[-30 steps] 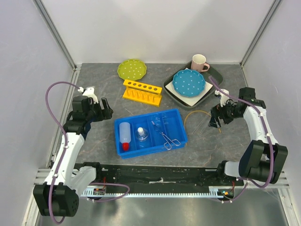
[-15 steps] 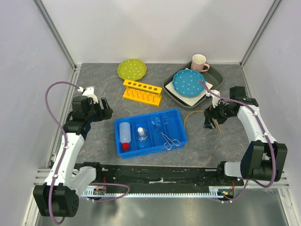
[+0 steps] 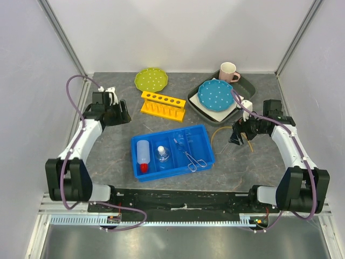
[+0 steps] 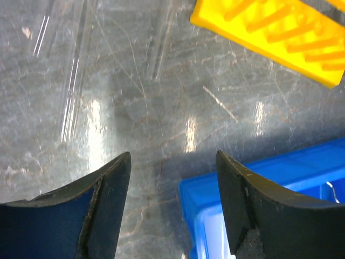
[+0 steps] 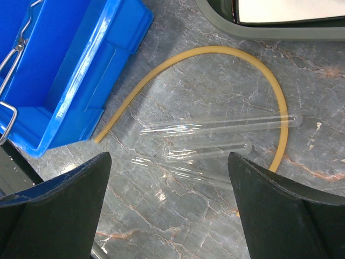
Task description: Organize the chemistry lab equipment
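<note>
Tan rubber tubing loop (image 5: 215, 48) lies right of the blue bin (image 3: 200, 145) under the wide-spread right gripper (image 5: 167, 162); left gripper (image 4: 172, 156) spread too.

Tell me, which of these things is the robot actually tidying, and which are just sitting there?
Part of the job: squeeze bottle, flask and tongs, already in the blue bin; rubber tubing and glass test tubes, loose beside it; yellow rack.

Just lying about: green plate, blue plate, pink mug, grey tray.
</note>
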Motion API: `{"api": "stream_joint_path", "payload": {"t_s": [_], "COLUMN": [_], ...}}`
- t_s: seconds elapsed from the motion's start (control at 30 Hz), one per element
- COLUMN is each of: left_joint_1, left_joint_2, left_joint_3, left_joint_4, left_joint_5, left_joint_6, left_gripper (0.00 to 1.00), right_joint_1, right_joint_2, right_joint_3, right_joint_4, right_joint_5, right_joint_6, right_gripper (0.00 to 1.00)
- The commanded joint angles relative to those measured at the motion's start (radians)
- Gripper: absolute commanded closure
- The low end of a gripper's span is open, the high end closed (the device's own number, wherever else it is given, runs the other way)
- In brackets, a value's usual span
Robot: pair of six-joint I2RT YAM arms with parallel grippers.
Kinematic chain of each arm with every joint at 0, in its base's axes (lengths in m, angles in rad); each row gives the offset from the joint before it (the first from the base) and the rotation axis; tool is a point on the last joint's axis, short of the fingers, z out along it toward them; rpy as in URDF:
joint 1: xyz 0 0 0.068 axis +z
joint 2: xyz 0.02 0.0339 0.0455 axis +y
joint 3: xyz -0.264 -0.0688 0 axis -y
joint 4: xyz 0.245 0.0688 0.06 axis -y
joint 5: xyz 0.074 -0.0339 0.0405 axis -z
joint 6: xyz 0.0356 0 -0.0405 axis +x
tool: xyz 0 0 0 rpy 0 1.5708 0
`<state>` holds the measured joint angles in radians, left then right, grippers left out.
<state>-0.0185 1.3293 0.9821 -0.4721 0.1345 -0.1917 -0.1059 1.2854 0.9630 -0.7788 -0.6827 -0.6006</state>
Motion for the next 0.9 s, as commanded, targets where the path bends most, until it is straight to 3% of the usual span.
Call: {"api": "stream_joint_path", "payload": {"t_s": [0.0,0.6,0.87], "left_joint_1": [0.006,0.006,0.006], "left_joint_2": [0.086,0.382,0.412], "left_joint_3": [0.112,0.388,0.409], "left_joint_4": [-0.014,-0.079,-0.095], "left_joint_5": [0.054,0.119,0.122], "left_joint_6": [0.032,0.044,0.044], "left_gripper": [0.31,0.42,0.45], "right_joint_1": [0.002,-0.012,-0.011], "right_joint_2": [-0.020,-0.017,-0.012], "right_joint_3": [-0.041,-0.096,-0.092], "right_joint_4": [0.084,0.128,0.130], "right_joint_5": [-0.057,-0.117,-0.117], "right_joint_6": [0.013,0.004,0.001], "right_gripper": [0.03,0.02,0.02]}}
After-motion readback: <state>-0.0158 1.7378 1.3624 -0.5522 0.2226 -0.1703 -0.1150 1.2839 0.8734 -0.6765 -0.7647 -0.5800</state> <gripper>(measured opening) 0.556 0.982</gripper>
